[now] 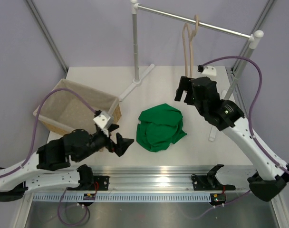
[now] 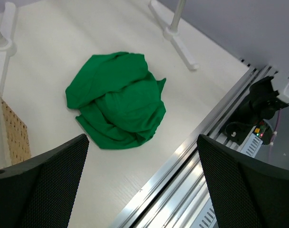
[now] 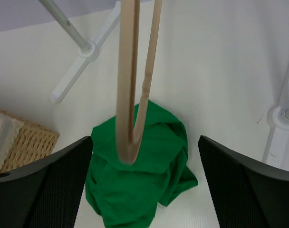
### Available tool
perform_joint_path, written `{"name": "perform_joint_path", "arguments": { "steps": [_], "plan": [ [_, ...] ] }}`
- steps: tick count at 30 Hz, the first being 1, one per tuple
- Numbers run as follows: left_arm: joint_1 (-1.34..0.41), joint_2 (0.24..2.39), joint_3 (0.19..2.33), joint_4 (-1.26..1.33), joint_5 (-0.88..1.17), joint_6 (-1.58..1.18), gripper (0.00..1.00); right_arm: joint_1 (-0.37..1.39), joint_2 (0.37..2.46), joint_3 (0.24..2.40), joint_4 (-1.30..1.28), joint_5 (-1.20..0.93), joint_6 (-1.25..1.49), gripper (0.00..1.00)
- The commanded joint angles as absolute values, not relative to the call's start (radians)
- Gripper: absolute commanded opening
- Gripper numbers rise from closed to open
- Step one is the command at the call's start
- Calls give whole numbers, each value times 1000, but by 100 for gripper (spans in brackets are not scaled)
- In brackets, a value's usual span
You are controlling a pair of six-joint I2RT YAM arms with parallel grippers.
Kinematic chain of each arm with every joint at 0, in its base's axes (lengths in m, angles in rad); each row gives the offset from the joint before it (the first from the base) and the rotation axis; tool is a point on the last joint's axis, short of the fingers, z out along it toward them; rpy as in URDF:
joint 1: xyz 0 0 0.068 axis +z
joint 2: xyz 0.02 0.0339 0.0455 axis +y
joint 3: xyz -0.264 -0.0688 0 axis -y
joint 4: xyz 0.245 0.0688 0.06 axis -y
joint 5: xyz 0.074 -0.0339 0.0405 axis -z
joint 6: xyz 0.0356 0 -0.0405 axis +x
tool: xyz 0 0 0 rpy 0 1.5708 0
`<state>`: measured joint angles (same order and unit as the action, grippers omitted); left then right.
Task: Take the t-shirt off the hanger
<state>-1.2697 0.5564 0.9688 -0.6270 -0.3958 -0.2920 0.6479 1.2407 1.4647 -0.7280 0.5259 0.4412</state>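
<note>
T-shirt (image 1: 159, 128): bright green, crumpled in a loose heap on the table (image 1: 158, 85), near its middle and between the two arms; off the hanger and well apart from it.
Hanger (image 1: 188, 45): pale wood, bare, hooked over the silver rail (image 1: 192, 20) and hanging straight down, seen nearly edge-on.
Left end effector (image 1: 121, 138): fingers spread wide with nothing between them; raised well above the near part of the table, just beside the basket (image 1: 87, 92), facing the t-shirt without touching it.
Right end effector (image 1: 185, 95): fingers apart, gripping nothing; raised above the table, near the hanger's lower end. In the right wrist view the hanger hangs down between the two fingers, with the t-shirt on the table beneath it.
Basket: woven, pale-lined, at the table's left side.
Rail: carried on white upright posts whose feet rest on the table.
</note>
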Motion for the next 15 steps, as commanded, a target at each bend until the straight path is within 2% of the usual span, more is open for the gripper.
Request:
{"name": "perform_joint_path", "arguments": {
  "steps": [1,5,10,15],
  "plan": [
    [-1275,698,1041,-588,-357,-313,99,650,1090,1337,-698,381,414,99],
    [-1273,860,1074,-565,-341,-316,99,650,922,1229,-673,284,379,99],
    [-1273,982,1060,-499,-380,-278,99,650,816,1137,-673,160,379,99],
    [-1272,1147,1101,-436,-379,-218,99,649,639,1079,-732,207,432,100]
  ]
}}
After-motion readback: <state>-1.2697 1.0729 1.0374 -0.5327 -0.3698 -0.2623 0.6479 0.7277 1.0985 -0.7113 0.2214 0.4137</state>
